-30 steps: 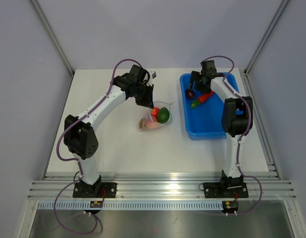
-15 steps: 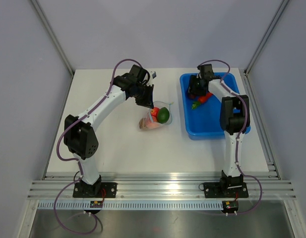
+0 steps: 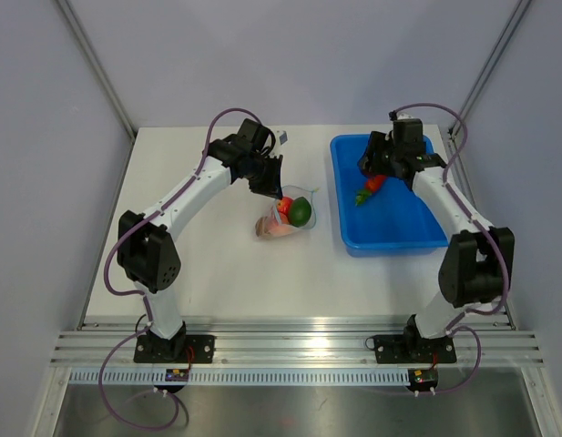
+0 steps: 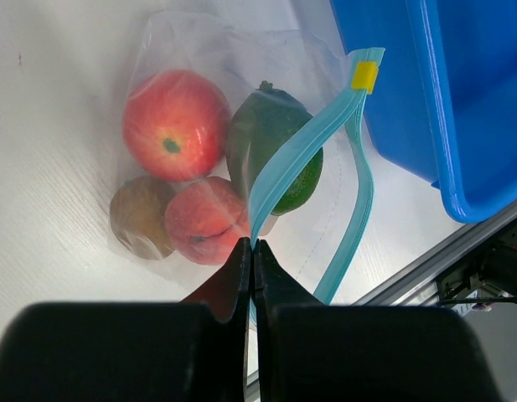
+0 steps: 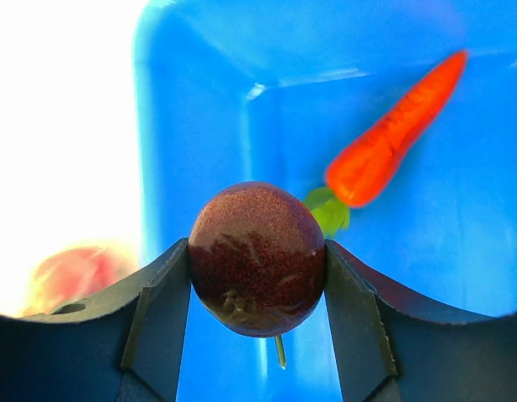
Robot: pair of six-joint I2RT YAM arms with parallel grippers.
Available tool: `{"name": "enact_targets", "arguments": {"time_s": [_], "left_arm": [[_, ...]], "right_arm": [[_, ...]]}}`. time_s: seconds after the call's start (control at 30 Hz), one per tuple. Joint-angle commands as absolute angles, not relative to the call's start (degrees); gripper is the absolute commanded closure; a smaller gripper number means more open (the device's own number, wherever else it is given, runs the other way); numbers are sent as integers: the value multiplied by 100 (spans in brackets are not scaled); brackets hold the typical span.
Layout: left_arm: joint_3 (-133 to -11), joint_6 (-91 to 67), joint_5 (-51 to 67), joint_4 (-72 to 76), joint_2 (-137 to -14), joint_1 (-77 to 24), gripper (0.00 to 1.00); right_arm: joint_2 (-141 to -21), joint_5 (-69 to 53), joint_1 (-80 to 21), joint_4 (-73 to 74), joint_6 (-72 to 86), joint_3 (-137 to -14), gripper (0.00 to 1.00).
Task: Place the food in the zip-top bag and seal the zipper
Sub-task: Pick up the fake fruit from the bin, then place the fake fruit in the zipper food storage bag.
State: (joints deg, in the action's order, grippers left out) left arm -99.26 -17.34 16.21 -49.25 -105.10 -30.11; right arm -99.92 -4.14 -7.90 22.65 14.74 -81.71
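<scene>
Left end effector [image 4: 251, 251]: fingers pressed together, pinching one strip of the zipper [image 4: 304, 151] at its near end.
Zipper: its two teal strips part below a yellow tab – one runs straight into the fingertips, the other bows away toward the tray, so the mouth gapes.
Zip-top bag [image 4: 199, 84]: lies on the white worktop [image 3: 217, 264], just beyond the left fingertips and beside the blue tray [image 3: 399, 232].
In the bag: a red apple [image 4: 176, 124], a green avocado [image 4: 271, 126], a pink peach [image 4: 209, 219] and a brown kiwi [image 4: 141, 218], bunched together.
Right end effector [image 3: 375, 164]: clamped on a purple fruit [image 5: 256, 258], one finger on each side – held above the tray's far-left part.
Carrot [image 5: 392, 134]: lies on the tray floor, leafy end nearest the held fruit, not touching it as far as the wrist view shows.
</scene>
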Motion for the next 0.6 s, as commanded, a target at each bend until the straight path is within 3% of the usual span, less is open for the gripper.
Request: {"name": "enact_targets", "arguments": {"time_s": [0.0, 0.27, 0.57], "left_arm": [[-9897, -1731, 1784, -4659, -10336, -2988, 100], [-9712, -1863, 1820, -4526, -10187, -2979, 100], [-9791, -1925, 1872, -4544, -10125, -2962, 100]], "right_arm": [[-8880, -474, -1088, 2039, 1705, -7630, 56], [-8244, -448, -2583, 1952, 2275, -7269, 56], [-8938, -764, -3410, 1372, 2856, -7313, 55]]}}
